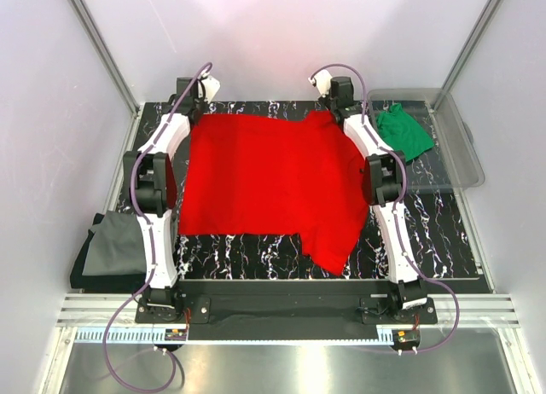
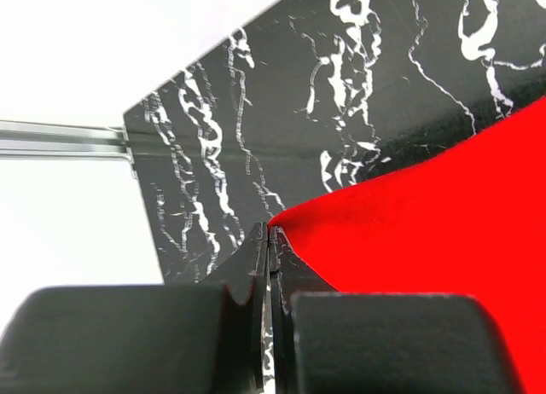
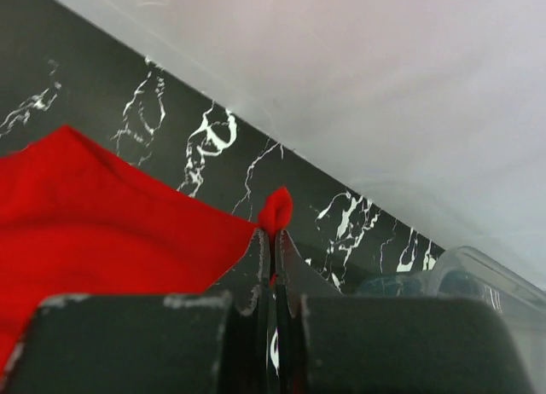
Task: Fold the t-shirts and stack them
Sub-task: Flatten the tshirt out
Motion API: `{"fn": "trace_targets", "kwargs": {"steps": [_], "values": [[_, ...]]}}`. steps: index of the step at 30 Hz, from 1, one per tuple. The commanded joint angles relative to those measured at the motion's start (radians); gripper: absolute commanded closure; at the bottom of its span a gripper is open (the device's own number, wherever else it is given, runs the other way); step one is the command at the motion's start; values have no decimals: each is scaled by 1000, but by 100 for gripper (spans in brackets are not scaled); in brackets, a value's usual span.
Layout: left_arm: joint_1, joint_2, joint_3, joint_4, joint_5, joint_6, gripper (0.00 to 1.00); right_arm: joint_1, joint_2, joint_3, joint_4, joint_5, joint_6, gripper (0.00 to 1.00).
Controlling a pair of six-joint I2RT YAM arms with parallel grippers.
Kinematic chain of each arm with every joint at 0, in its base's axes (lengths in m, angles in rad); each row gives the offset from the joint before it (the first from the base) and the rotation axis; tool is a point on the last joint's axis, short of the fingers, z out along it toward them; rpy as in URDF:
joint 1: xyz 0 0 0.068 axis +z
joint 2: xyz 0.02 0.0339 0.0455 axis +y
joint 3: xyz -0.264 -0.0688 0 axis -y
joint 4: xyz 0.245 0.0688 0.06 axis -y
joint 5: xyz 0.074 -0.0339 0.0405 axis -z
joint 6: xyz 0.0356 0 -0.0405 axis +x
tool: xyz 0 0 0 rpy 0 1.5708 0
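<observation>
The red t-shirt (image 1: 269,181) lies spread on the black marbled table (image 1: 426,232), one sleeve hanging toward the near right. My left gripper (image 1: 189,112) is shut on its far left corner; the left wrist view shows the jaws (image 2: 270,234) pinching the red cloth's (image 2: 426,215) tip. My right gripper (image 1: 335,112) is shut on the far right corner; the right wrist view shows the jaws (image 3: 273,234) closed with a red tuft (image 3: 275,211) sticking out. The green t-shirt (image 1: 403,131) lies crumpled in the clear bin. The dark grey t-shirt (image 1: 115,247) lies folded on the table's left near corner.
The clear plastic bin (image 1: 456,147) stands at the far right of the table and also shows in the right wrist view (image 3: 478,279). White walls close in the back and sides. A metal rail (image 1: 281,313) runs along the near edge.
</observation>
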Motion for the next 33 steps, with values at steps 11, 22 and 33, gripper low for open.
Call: {"fn": "trace_targets", "kwargs": {"steps": [11,22,33], "values": [[14,-109,-16,55,-28,30,100,-2,-141,9,-16,-16,-21,100],[31,-153,-42,55,-37,47,100,4,-117,32,-16,-9,-13,100],[29,-155,-52,61,-63,59,100,4,-77,66,-14,-1,-13,100]]}}
